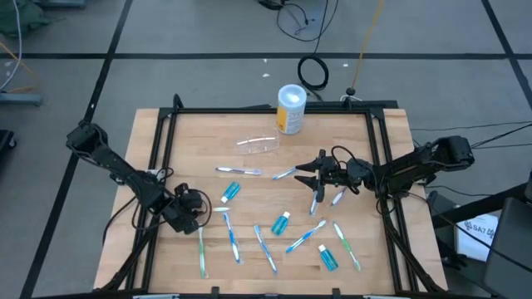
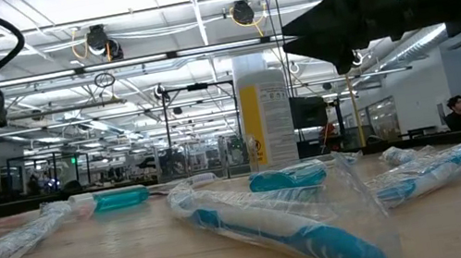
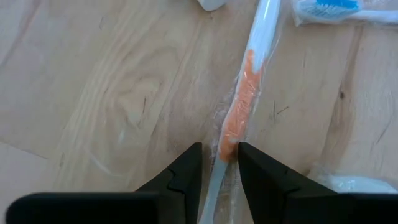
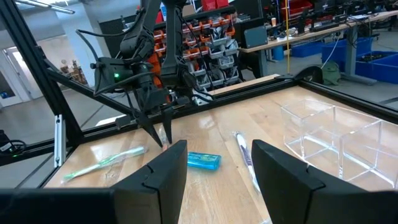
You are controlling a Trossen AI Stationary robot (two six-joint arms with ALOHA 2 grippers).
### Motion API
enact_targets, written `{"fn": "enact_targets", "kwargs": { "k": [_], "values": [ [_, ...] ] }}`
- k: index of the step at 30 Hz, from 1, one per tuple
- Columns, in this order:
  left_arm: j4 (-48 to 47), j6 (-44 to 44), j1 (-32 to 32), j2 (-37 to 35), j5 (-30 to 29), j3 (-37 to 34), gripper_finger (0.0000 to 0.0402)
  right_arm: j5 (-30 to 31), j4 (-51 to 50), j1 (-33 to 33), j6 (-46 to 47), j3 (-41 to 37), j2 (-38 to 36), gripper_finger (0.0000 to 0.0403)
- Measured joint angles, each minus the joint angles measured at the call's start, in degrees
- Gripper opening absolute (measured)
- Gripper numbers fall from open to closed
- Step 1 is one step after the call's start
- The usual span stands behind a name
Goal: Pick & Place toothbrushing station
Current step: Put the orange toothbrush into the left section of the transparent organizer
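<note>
The see-through cup (image 1: 258, 144) lies on the wooden table near its far edge; it also shows in the right wrist view (image 4: 329, 140). My left gripper (image 1: 202, 209) points down at the table's near left and is closing on a wrapped toothbrush with an orange grip (image 3: 239, 109). My right gripper (image 1: 304, 172) hangs open and empty above the table's middle right, well clear of the cup (image 4: 214, 168). My left gripper has the wrapped toothbrush between its two open fingers at the lower end of the orange grip (image 3: 225, 149). The fingers come from above, pointing down, and lie across the handle. The toothbrush lies flat on the table, its white end stretching away from the fingers.
A white container with a white-blue lid (image 1: 291, 108) stands at the far edge behind the cup. Several wrapped toothbrushes (image 1: 306, 236) and small blue tubes (image 1: 230, 192) lie scattered over the table's middle and near half. A black frame (image 1: 274, 110) runs round the table.
</note>
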Motion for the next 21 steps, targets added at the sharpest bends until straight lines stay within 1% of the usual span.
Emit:
{"fn": "enact_targets", "kwargs": {
  "k": [2,6,7,8,12,15,18,21],
  "values": [
    [0.0,1.1,0.0,0.0,0.0,0.0,0.0079,0.0,0.0,0.0,0.0,0.0,0.0,0.0171],
    [0.3,2.7,0.0,0.0,0.1,0.0,0.0019,0.0,0.0,0.0,0.0,0.0,0.0,0.0171],
    [0.3,2.5,0.0,0.0,0.1,0.0,0.0013,0.0,0.0,0.0,0.0,0.0,0.0,0.0171],
    [0.4,1.9,0.0,0.0,0.1,0.0,0.0012,0.0,0.0,0.0,0.0,0.0,0.0,0.0171],
    [0.5,1.5,-0.1,-0.1,0.2,0.0,0.0032,0.0,0.0,0.0,0.0,0.0,0.0,0.0171],
    [0.4,5.8,-0.5,-0.1,1.3,0.7,0.0029,0.0,0.0,0.0,0.0,0.0,0.0,0.0171],
    [0.3,11.2,-0.4,-0.1,1.5,2.7,0.0009,0.0,0.5,0.0,0.0,0.0,0.0,0.0171],
    [-0.1,16.7,-0.4,-0.1,-2.6,5.0,0.001,0.0,1.0,0.0,0.0,0.0,0.0,0.0171]
  ]
}}
